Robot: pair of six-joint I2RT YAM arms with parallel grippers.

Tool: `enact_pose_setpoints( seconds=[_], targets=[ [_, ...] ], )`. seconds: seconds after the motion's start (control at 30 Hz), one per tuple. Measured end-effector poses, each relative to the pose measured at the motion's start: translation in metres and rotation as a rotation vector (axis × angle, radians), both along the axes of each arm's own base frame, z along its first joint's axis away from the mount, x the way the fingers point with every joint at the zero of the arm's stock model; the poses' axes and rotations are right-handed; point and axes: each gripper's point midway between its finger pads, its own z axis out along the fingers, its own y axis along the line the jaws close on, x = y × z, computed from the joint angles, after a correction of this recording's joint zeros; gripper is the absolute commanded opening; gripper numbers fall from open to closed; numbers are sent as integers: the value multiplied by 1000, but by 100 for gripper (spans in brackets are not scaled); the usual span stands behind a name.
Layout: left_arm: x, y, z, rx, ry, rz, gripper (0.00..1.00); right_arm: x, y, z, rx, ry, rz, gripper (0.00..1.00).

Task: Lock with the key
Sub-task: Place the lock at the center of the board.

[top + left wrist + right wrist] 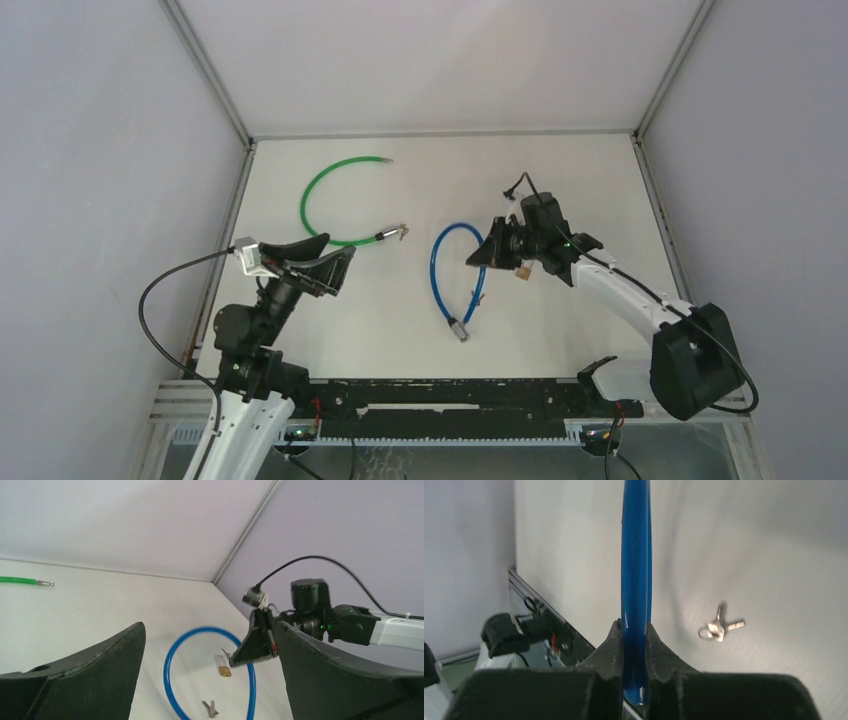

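"Top external first: where is the right gripper?"

"Over the middle of the counter, a little toward the right edge. Its jaws are pinched on the blue cable; the right wrist view shows the blue cable running straight up from between the fingers."

"And the padlock?"

"Small and brass-coloured, it lies on the counter just beside that gripper, on the right-edge side. From the left wrist view the padlock lies flat, close to the right gripper."

"Keys?"

"They're on a ring, lying on the counter. The left wrist view puts the keys within the curve of the blue cable, apart from the padlock. The right wrist view shows the keys near the cable, not touching it."

"Left gripper?"

"It hangs near the left edge, jaws spread wide and holding nothing; its own camera shows the left gripper with both fingers far apart."

"Anything else out there?"

"A green cable curves toward the far-left corner, well apart from the blue one."
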Motion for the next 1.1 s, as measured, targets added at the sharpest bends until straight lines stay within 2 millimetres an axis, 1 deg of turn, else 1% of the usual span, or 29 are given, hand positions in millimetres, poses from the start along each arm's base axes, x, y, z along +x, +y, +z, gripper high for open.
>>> enact_pose_setpoints(
  seconds=[0.07, 0.13, 0.2, 0.3, 0.43, 0.53, 0.57, 0.63, 0.7, 0.77, 0.8, 0.83, 0.9, 0.93, 0.97, 1.0, 1.03, 1.07, 1.1],
  targets=[
    [1, 1, -4, -1, 13, 4, 100, -14, -2, -28, -26, 108, 27, 0],
    [2, 1, -4, -1, 17, 6, 100, -26, -5, -48, -41, 191, 48, 0],
    [2, 1, -5, 0, 20, 7, 100, -29, -9, -62, -61, 239, 49, 0],
    [2, 1, -6, 1, 25, 8, 100, -24, -19, -79, -104, 273, 18, 0],
    [3, 3, -8, 3, 30, 15, 100, -18, -40, -101, -202, 297, -40, 25],
    [4, 3, -10, 5, 41, 17, 100, -16, -48, -114, -258, 306, -54, 42],
    [4, 3, -11, 6, 42, 17, 100, -16, -50, -119, -277, 315, -54, 47],
    [4, 3, -12, 10, 45, 18, 100, -15, -54, -128, -318, 329, -58, 53],
    [6, 4, -15, 26, 53, 26, 100, -13, -61, -133, -370, 331, -72, 58],
    [11, 5, -24, 77, 77, 43, 100, -8, -67, -131, -438, 308, -89, 62],
    [14, 6, -30, 128, 96, 54, 100, -4, -68, -127, -464, 289, -95, 64],
    [17, 6, -34, 184, 113, 59, 100, -1, -67, -123, -491, 266, -96, 71],
    [23, 7, -43, 361, 160, 51, 100, 8, -60, -109, -540, 197, -86, 76],
    [27, 8, -45, 451, 181, 43, 99, 12, -54, -101, -556, 160, -77, 95],
    [33, 10, -48, 566, 211, 32, 95, 15, -49, -94, -565, 128, -71, 99],
    [42, 14, -53, 697, 247, 15, 91, 17, -44, -84, -572, 90, -61, 99],
    [49, 18, -59, 817, 282, -11, 83, 18, -38, -74, -576, 52, -50, 99],
    [57, 21, -66, 908, 316, -37, 80, 18, -35, -68, -572, 30, -47, 99],
    [63, 26, -81, 1030, 370, -93, 77, 17, -31, -60, -565, 4, -40, 99]
  ],
)
